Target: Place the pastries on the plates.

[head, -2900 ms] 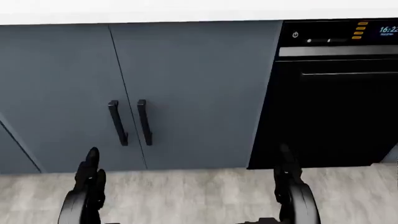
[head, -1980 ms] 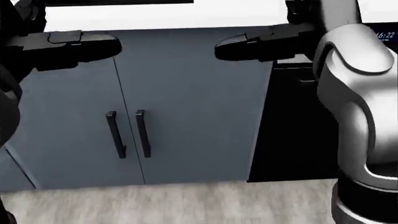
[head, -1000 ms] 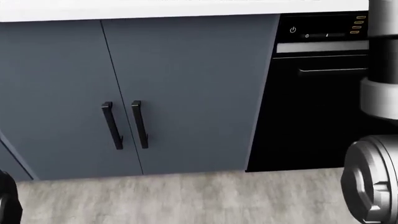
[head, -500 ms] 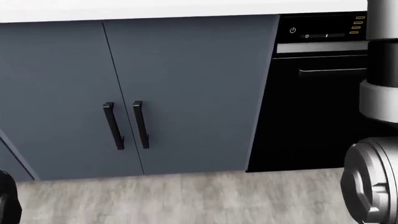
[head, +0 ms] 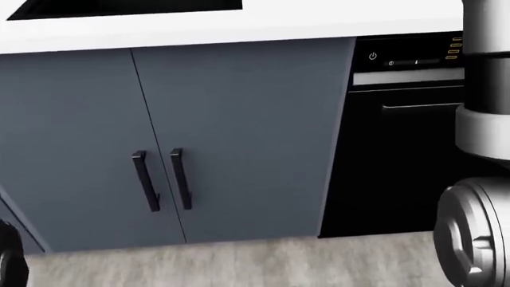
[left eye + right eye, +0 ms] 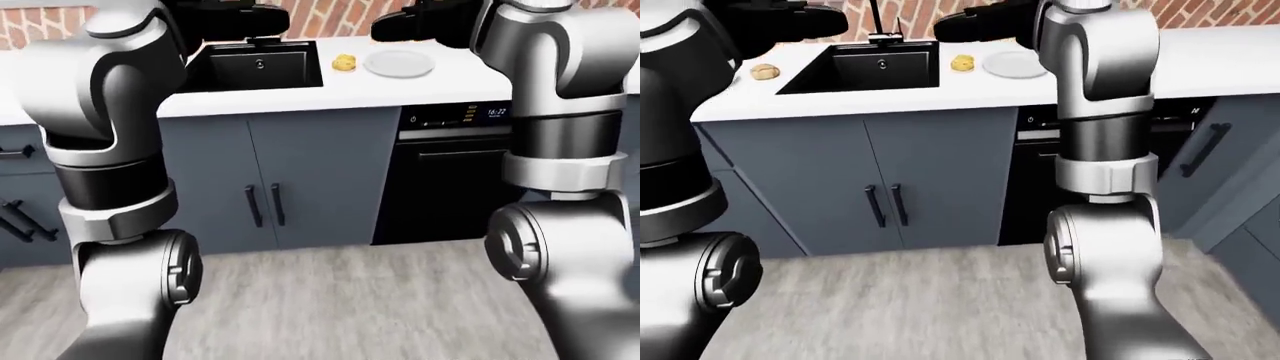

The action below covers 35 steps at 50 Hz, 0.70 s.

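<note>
A golden pastry [image 6: 962,63] lies on the white counter [image 6: 1200,56] just right of the black sink [image 6: 865,67], close to an empty white plate [image 6: 1012,64]. A second pastry [image 6: 766,72] sits left of the sink. Both arms are raised to counter height. My left hand [image 6: 825,19] hovers over the counter at the sink's upper left, fingers stretched out flat and empty. Hovering near the first pastry and the plate, my right hand [image 6: 955,26] is likewise open and holds nothing. The head view shows neither hand nor pastry.
Below the counter are grey cabinet doors with two black handles [image 5: 159,179] and a black oven [image 5: 406,149] to the right. A brick wall [image 6: 1230,11] runs behind the counter. My right arm [image 5: 478,119] fills the head view's right edge. Grey wood floor lies below.
The head view has tilted up slightly, bringing the counter and the sink's edge into its top. The hands rose past the camera earlier and have left that view.
</note>
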### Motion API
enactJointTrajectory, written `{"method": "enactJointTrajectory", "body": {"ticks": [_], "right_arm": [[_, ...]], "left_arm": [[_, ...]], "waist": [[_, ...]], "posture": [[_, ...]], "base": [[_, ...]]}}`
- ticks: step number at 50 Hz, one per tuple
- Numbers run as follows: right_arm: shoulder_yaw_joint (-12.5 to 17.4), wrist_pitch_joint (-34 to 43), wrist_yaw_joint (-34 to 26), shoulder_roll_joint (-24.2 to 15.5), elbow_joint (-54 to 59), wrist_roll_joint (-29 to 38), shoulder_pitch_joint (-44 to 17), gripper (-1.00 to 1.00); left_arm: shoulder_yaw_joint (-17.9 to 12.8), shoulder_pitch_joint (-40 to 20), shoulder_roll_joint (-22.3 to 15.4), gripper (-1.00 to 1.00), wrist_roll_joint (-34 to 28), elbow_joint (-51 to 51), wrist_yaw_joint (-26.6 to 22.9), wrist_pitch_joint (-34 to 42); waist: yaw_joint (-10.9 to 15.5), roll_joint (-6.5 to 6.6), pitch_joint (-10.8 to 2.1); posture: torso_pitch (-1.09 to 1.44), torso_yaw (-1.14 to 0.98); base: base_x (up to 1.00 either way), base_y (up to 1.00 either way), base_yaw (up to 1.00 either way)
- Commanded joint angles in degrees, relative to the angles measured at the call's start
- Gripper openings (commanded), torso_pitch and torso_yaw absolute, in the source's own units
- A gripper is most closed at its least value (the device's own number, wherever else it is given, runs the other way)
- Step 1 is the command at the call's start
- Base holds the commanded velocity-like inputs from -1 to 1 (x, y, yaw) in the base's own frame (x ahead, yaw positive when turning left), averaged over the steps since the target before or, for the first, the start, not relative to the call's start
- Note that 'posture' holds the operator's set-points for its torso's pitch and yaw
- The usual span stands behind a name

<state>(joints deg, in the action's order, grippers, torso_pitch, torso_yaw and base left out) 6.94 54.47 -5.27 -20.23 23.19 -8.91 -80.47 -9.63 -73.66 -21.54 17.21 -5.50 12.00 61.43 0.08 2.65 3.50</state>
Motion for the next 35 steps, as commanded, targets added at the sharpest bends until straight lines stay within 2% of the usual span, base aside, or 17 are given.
{"method": "enactJointTrajectory", "body": {"ticks": [1,3,7,9,10,11,12,13,15,20,22,24,25,26,27,29,35], "right_arm": [[0.9,-1.7,0.2,-1.2,-2.1,0.1,-2.6,1.00],[0.9,-1.8,0.1,-1.1,-2.2,0.1,-2.3,1.00],[0.9,-1.8,0.2,-1.1,-2.0,0.1,-2.4,1.00],[0.9,-1.9,0.2,-1.0,-2.0,0.1,-2.4,1.00],[0.9,-1.6,0.3,-1.0,-1.9,0.1,-2.7,1.00],[0.9,-1.8,0.2,-1.1,-1.9,0.1,-2.5,1.00],[0.9,-2.0,0.1,-1.1,-1.8,0.1,-2.4,1.00],[0.9,-2.1,0.1,-1.1,-1.9,0.1,-2.2,1.00],[0.9,-2.0,0.1,-1.1,-2.0,0.1,-2.2,1.00],[0.9,-1.6,0.2,-1.1,-2.2,0.0,-2.4,1.00],[0.9,-1.5,0.2,-1.1,-2.3,0.0,-2.4,1.00],[0.9,-1.3,0.3,-1.1,-2.3,0.0,-2.5,1.00],[0.9,-1.3,0.3,-1.1,-2.3,0.1,-2.5,1.00],[0.9,-1.4,0.2,-1.1,-2.3,0.1,-2.4,1.00],[0.9,-1.4,0.2,-1.1,-2.2,0.1,-2.4,1.00],[0.9,-1.5,0.2,-1.1,-2.2,0.1,-2.3,1.00],[0.9,-1.5,0.1,-1.0,-2.0,0.2,-2.3,1.00]], "left_arm": [[0.0,-2.5,-0.3,1.00,-0.1,1.9,-0.2,-1.8],[-0.1,-2.4,-0.3,1.00,-0.1,2.2,-0.2,-1.6],[-0.1,-2.4,-0.3,1.00,-0.1,2.6,-0.3,-1.2],[-0.2,-2.5,-0.3,1.00,0.0,2.7,-0.3,-0.9],[-0.1,-2.4,-0.3,1.00,0.0,2.7,-0.3,-0.9],[-0.2,-2.4,-0.3,1.00,0.0,2.8,-0.4,-1.0],[-0.3,-2.6,-0.3,1.00,0.0,2.8,-0.3,-1.0],[-0.1,-2.4,-0.4,1.00,-0.1,3.0,-0.5,-1.0],[0.1,-2.1,-0.3,1.00,-0.2,3.2,-0.7,-1.1],[0.1,-2.2,-0.2,1.00,-0.5,3.1,-0.9,-1.0],[0.1,-2.2,-0.2,1.00,-0.7,2.9,-0.8,-1.1],[0.1,-2.1,-0.1,1.00,-0.8,2.7,-0.9,-1.3],[0.1,-2.0,-0.1,1.00,-0.8,2.8,-1.0,-1.4],[0.1,-2.0,-0.1,1.00,-0.9,2.7,-1.0,-1.6],[0.1,-1.9,-0.1,1.00,-1.0,2.7,-1.1,-1.7],[0.1,-2.0,-0.1,1.00,-1.0,2.8,-1.2,-1.4],[0.1,-1.9,-0.1,1.00,-1.1,2.8,-1.3,-1.5]], "waist": [[-0.6,0.82,-2.09],[-0.5,-0.02,-2.44],[0.2,-2.28,-1.83],[0.7,-4.78,-2.27],[1.1,-5.49,-2.89],[0.5,-4.81,-2.38],[0.7,-5.81,-2.03],[0.6,-5.95,-1.93],[0.3,-4.99,-2.36],[-0.1,-2.23,-1.37],[-0.5,-0.13,-1.69],[-1.0,3.51,-2.96],[-0.6,1.11,-2.48],[-1.0,2.20,-2.39],[-0.8,1.95,-2.35],[-0.6,0.96,-2.77],[0.1,-2.39,-2.19]], "posture": [[0.00,0.00],[0.00,0.00],[0.00,0.00],[0.00,0.00],[0.00,0.00],[0.00,0.00],[0.00,0.00],[0.00,0.00],[0.00,0.00],[0.00,0.00],[0.00,0.00],[0.00,0.00],[0.00,0.00],[0.00,0.00],[0.00,0.00],[0.00,0.00],[0.00,0.00]], "base": [[0.20,0.00,0.00],[0.22,0.00,0.00],[0.20,0.00,0.00],[0.22,0.00,0.00],[0.21,0.00,0.00],[0.20,0.00,0.00],[0.20,0.00,0.00],[0.21,0.00,0.00],[0.21,0.00,0.00],[0.21,0.00,0.00],[0.20,0.00,0.00],[0.21,0.00,0.00],[0.20,0.00,0.00],[0.21,0.00,0.00],[0.22,0.00,0.00],[0.21,0.00,0.00],[0.21,0.00,0.00]]}}
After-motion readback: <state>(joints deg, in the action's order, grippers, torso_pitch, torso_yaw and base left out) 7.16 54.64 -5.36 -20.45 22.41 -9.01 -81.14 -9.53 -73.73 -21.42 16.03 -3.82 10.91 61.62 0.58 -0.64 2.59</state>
